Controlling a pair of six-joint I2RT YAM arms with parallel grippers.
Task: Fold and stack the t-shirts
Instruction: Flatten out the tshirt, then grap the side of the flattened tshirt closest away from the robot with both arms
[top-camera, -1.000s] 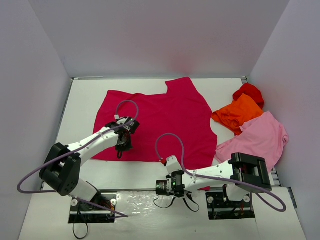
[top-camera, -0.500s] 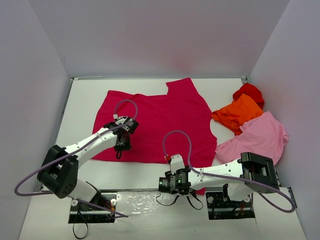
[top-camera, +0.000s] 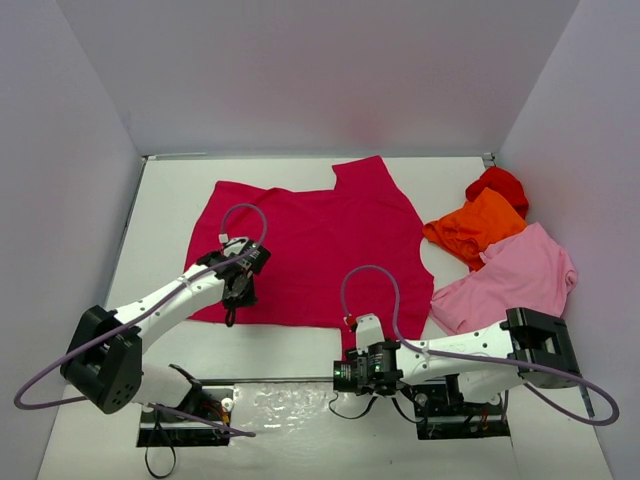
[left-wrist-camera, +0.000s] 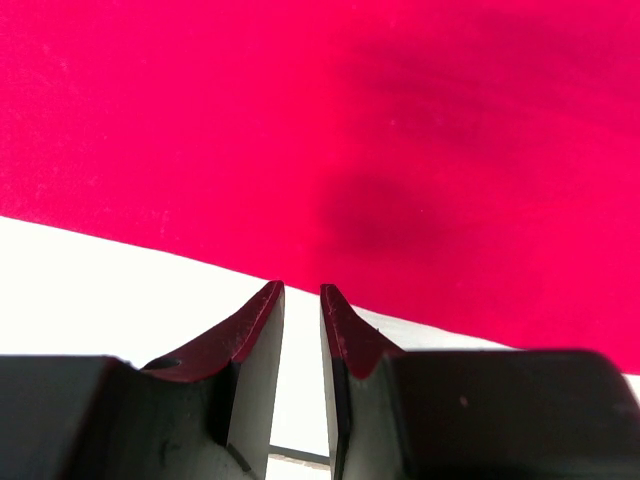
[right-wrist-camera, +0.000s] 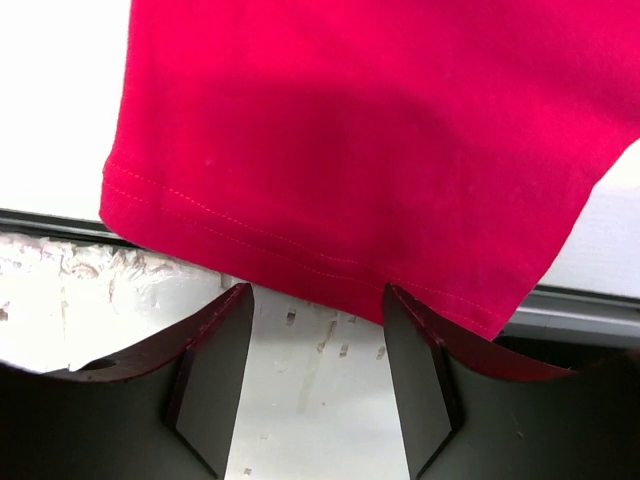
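White arm links with black joints, looping lilac cables, green lights at one wrist – dark wedge-shaped claw fingers (right-wrist-camera: 215, 375)
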